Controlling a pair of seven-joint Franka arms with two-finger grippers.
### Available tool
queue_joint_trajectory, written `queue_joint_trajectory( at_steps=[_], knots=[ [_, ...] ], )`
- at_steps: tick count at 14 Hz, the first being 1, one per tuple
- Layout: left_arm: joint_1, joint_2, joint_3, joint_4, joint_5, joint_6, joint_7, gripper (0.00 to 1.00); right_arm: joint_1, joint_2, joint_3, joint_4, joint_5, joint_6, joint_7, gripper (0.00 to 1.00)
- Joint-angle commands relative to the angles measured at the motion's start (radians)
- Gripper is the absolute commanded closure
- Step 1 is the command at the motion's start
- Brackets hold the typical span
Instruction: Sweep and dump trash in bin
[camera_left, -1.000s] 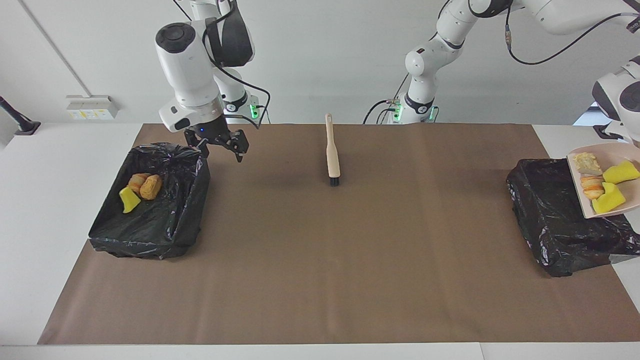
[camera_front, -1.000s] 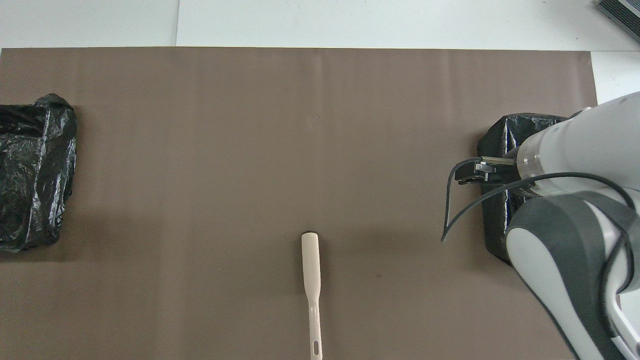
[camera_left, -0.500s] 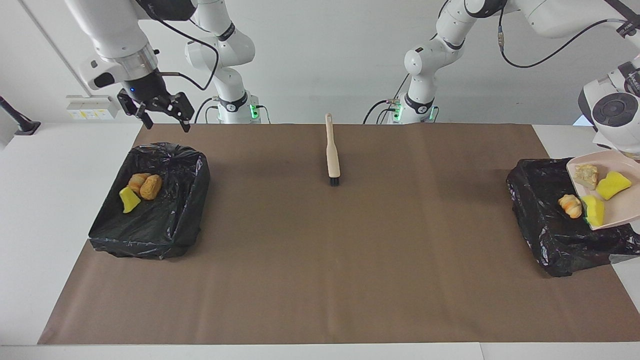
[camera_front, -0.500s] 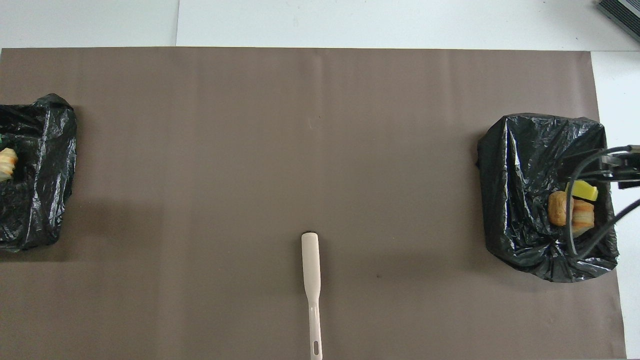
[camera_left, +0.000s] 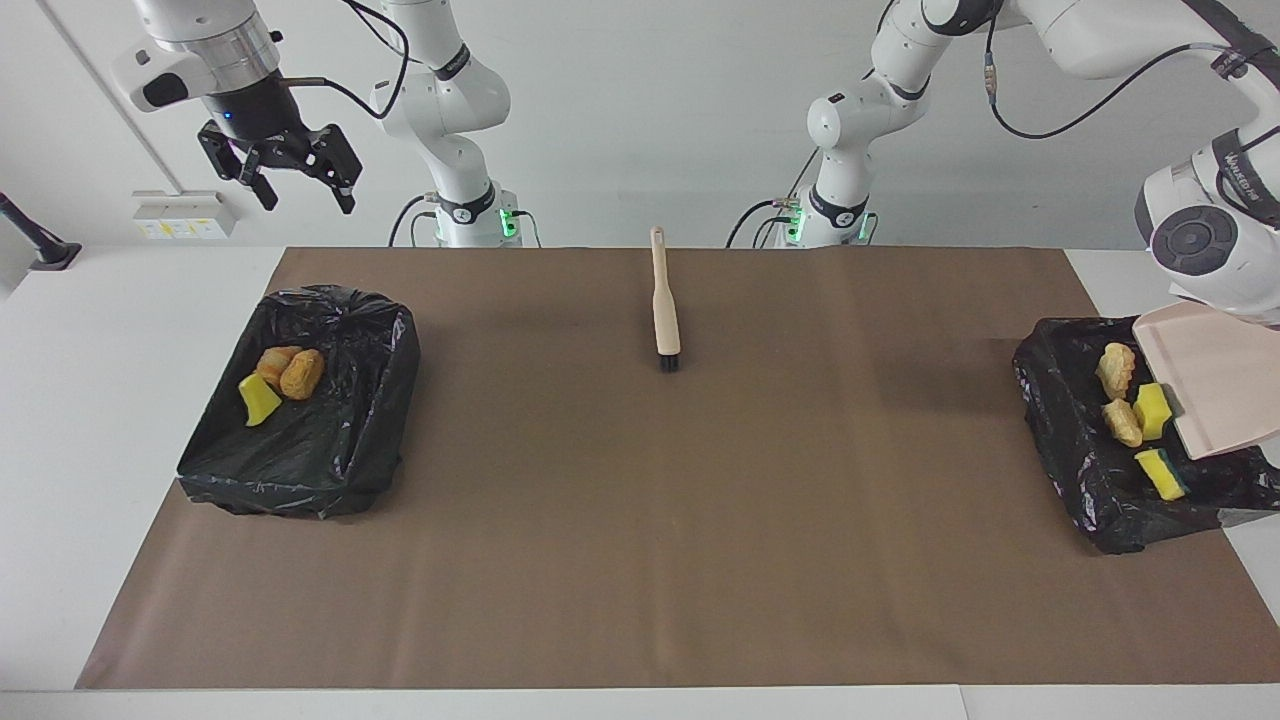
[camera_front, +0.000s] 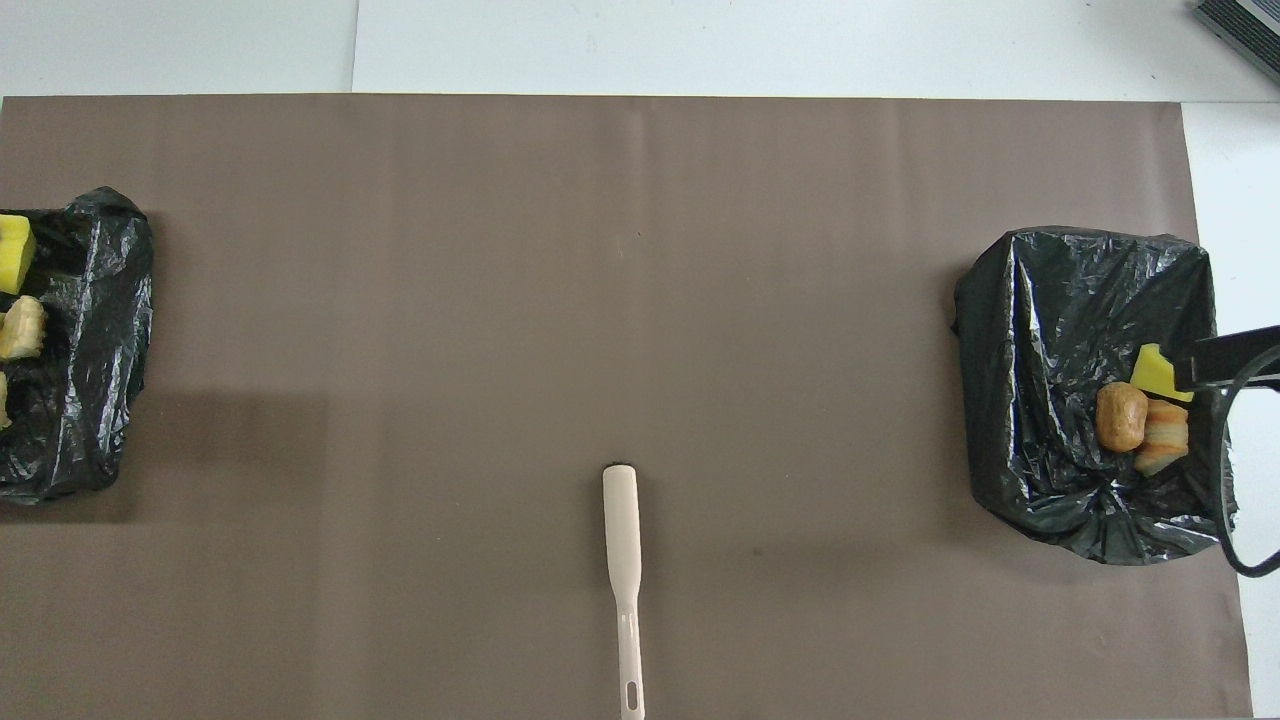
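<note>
The dustpan (camera_left: 1215, 385) was held steeply tilted over the bin at the left arm's end (camera_left: 1075, 450), with its lip lowered inside the bin's rim. This attitude was judged to serve the dumping step, so that scraps slid off into the liner. No scrap was seen on the pan's visible face. Four pieces of trash (camera_left: 1122, 422), two tan and two yellow, were lying in that bin beside the lip. The left gripper's fingers were hidden past the pan, at the edge of the facing view. They were taken to be closed narrowly on the dustpan's handle.

The right gripper (camera_left: 295, 185) was held high over the bin at the right arm's end (camera_left: 340, 450), its fingers spread wide and empty. This was judged a waiting posture. Three more scraps (camera_left: 280, 375) were lying in that bin. The brush (camera_left: 665, 310) was lying flat at mid-table, near the robots and well apart from both bins. No trash was seen on the brown paper (camera_left: 640, 520), so sweeping was judged complete.

The tilted dustpan, both arms and the height of each gripper were shown in the facing view only. In the overhead view the dustpan was out of frame, and the bin at the left arm's end was cut off at the edge. The full length of the brush and the paper's bare surface were shown there more squarely.
</note>
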Motion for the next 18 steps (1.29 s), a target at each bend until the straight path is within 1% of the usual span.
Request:
queue_joint_trajectory(
  at_steps=[1,2,3,5,6,8,9,10,11,12,13,15,18],
  knots=[
    [-0.033,-0.020,0.012,-0.008,0.072,-0.071,-0.038,1.00,-0.010,-0.005,0.003,-0.007,-0.019,-0.005,-0.030,0.00],
    [-0.034,-0.022,0.014,0.005,0.078,-0.073,-0.037,1.00,-0.008,-0.011,0.005,-0.014,-0.019,-0.010,-0.028,0.00],
    [-0.018,-0.022,0.011,0.050,0.057,-0.073,-0.023,1.00,-0.008,-0.023,0.006,-0.033,-0.019,-0.011,-0.027,0.00],
    [-0.032,-0.032,0.006,0.078,0.015,-0.076,0.003,1.00,-0.007,-0.036,0.008,-0.053,-0.021,-0.010,-0.027,0.00],
    [-0.035,-0.037,0.004,0.085,-0.041,-0.091,-0.007,1.00,-0.007,-0.037,0.009,-0.053,-0.021,-0.010,-0.027,0.00],
    [-0.044,-0.060,0.000,0.092,-0.269,-0.117,-0.015,1.00,-0.007,-0.037,0.008,-0.053,-0.021,-0.008,-0.030,0.00],
    [-0.102,-0.063,0.000,0.090,-0.349,-0.138,-0.026,1.00,-0.008,-0.037,0.008,-0.053,-0.021,-0.008,-0.054,0.00],
    [-0.133,-0.063,0.000,0.090,-0.398,-0.174,-0.049,1.00,-0.010,-0.037,0.006,-0.053,-0.021,-0.010,-0.103,0.00],
    [-0.145,-0.065,-0.008,0.087,-0.489,-0.212,-0.108,1.00,-0.019,-0.039,0.005,-0.056,-0.022,-0.008,-0.128,0.00],
    [-0.188,-0.065,-0.015,0.087,-0.565,-0.249,-0.177,1.00,-0.036,-0.046,0.006,-0.075,-0.022,-0.004,-0.130,0.00],
    [-0.220,-0.066,-0.022,0.081,-0.607,-0.286,-0.235,1.00,-0.048,-0.063,0.006,-0.106,-0.021,0.002,-0.134,0.00],
    [-0.300,-0.066,-0.022,0.053,-0.696,-0.330,-0.402,1.00,-0.062,-0.065,0.006,-0.111,-0.019,0.024,-0.124,0.00],
    [-0.386,-0.056,-0.023,-0.010,-0.794,-0.309,-0.662,1.00,-0.072,-0.051,0.005,-0.106,0.002,0.042,-0.085,0.00]
  ],
)
